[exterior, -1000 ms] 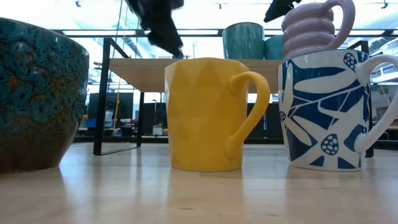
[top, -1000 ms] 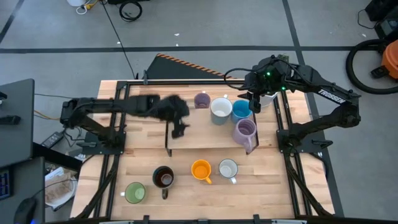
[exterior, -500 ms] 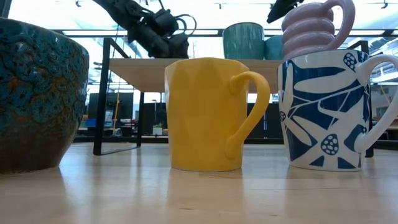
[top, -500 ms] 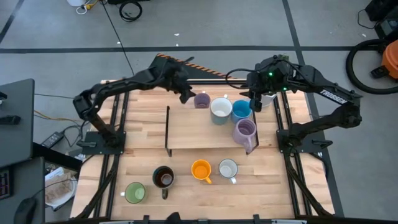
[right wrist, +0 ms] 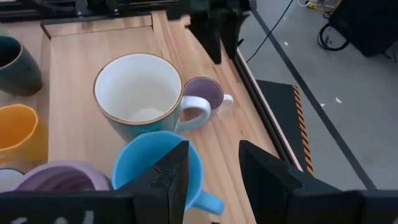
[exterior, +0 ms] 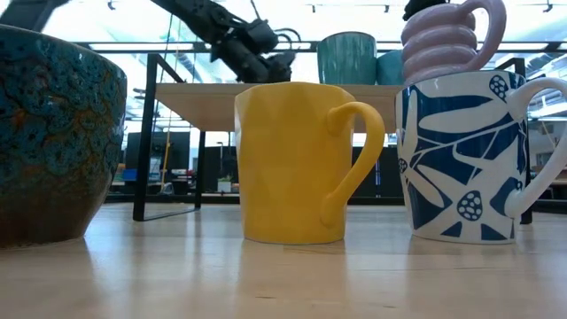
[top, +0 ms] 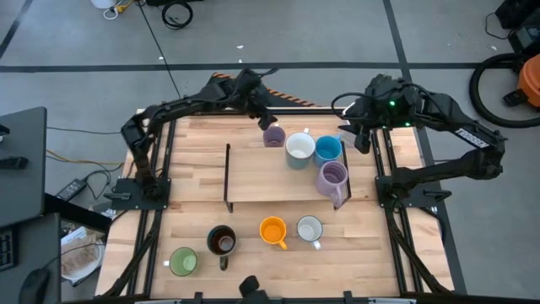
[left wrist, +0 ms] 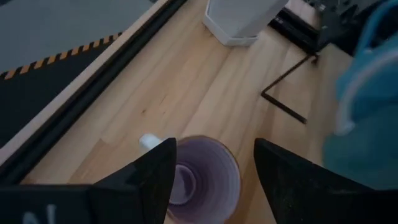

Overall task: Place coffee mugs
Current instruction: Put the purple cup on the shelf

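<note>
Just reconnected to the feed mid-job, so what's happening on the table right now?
The left tool hangs over the small purple mug on the table behind the raised shelf, fingers open either side of it, not gripping. The right tool waits open above the blue mug. Three mugs sit on the shelf; four more stand on the table in front.

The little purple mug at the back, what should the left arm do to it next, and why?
Probably lower a little and close. The left gripper hangs right over the small purple mug, its jaws apart on either side of the rim and not yet touching it. The mug sits upright on the table behind the raised shelf, so the move should stay gentle.
</note>
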Motion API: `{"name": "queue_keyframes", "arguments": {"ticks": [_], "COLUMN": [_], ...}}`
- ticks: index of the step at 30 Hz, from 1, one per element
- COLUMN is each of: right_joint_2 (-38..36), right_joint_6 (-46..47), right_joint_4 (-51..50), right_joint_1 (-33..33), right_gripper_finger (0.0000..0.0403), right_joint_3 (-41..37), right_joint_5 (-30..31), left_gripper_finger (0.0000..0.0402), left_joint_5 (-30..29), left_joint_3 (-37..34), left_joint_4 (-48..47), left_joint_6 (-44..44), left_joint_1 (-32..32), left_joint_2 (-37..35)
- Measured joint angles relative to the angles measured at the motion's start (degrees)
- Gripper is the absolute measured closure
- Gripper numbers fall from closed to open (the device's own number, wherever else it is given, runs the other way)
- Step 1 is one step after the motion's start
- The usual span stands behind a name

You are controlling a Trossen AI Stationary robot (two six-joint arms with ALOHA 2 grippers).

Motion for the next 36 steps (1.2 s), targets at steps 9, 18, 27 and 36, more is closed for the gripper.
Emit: {"name": "queue_keyframes", "arguments": {"ticks": [9,18,27,36], "right_joint_2": [-6.07,-7.59,-7.59,-7.59], "right_joint_6": [1.07,1.27,1.24,-0.38], "right_joint_4": [2.19,4.60,6.92,8.47], "right_joint_1": [0.03,0.04,0.04,0.04], "right_gripper_finger": [0.0257,0.0257,0.0257,0.0257], "right_joint_3": [-5.26,-8.81,-9.28,-9.28], "right_joint_5": [0.02,0.02,-0.47,-0.50], "left_gripper_finger": [0.0178,0.0125,0.0118,0.0118], "left_joint_5": [-3.55,-3.73,-4.26,-3.42], "left_joint_3": [13.79,13.91,13.80,13.82], "left_joint_4": [-16.36,-24.89,-25.20,-25.89], "left_joint_6": [2.53,1.97,2.97,0.42], "left_joint_1": [0.96,2.60,2.14,1.88], "left_joint_2": [10.08,10.65,13.27,16.69]}}
